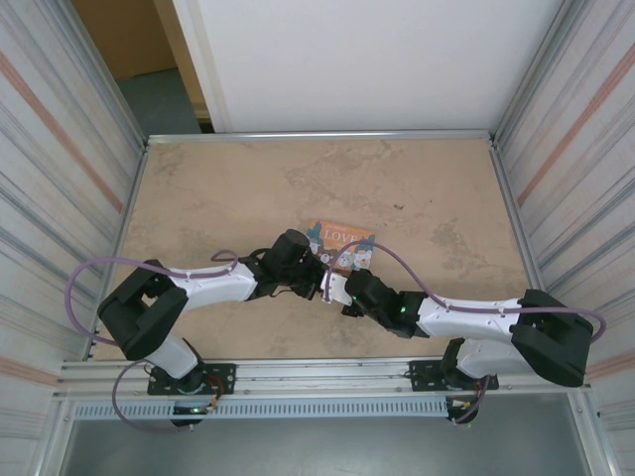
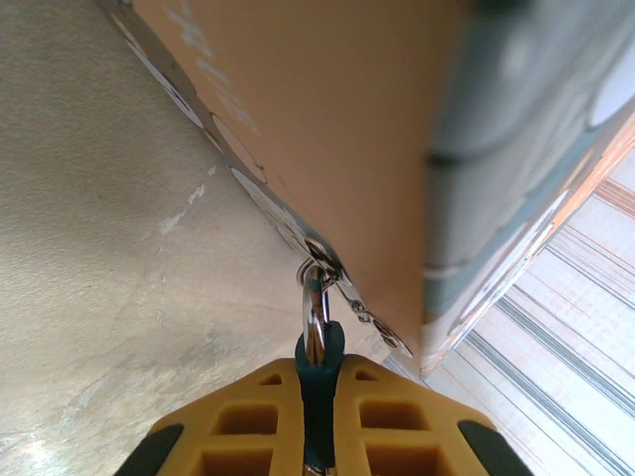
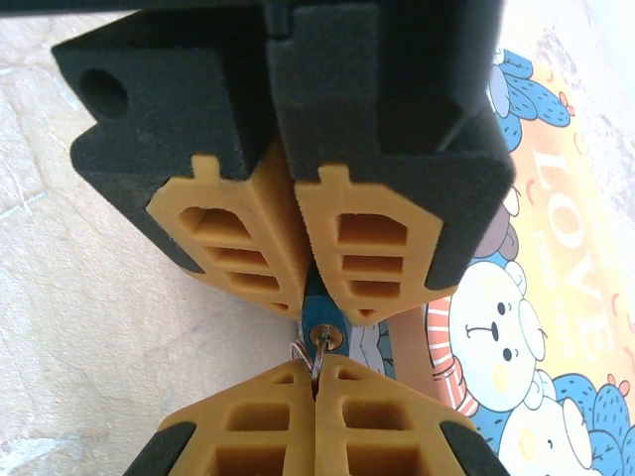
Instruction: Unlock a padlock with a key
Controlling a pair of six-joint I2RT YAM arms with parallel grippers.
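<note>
Orange pads of the right pincer (image 3: 317, 371) sit closest to the right wrist camera, pressed narrow on a thin silvery key (image 3: 317, 357) (little of it shows between the pads). The key's tip meets the brass keyhole in the end face of the padlock (image 3: 324, 333), a tiny teal body far smaller than the fingers around it. Just above, the left pincer (image 3: 325, 307) faces the right one almost tip to tip, with its black-backed orange pads clamped on the padlock's sides. A fine wire ring (image 3: 297, 349) peeks out just left of the key.

From the left wrist view, the teal body is gripped between the left pads, and its silver shackle (image 2: 315, 302) rises to a small metal fitting (image 2: 323, 260) on the edge of the orange box (image 2: 327, 129). Whether the shackle is sprung or latched cannot be told from here. The box lid, seen from the right wrist, carries cartoon animals and the word "LOVE" on a blue and orange ground, and it lies just right of the two pincers.

Seen from above, both arms reach inward and meet near the middle of the mottled tan counter (image 1: 198, 188), at the box's near edge.
</note>
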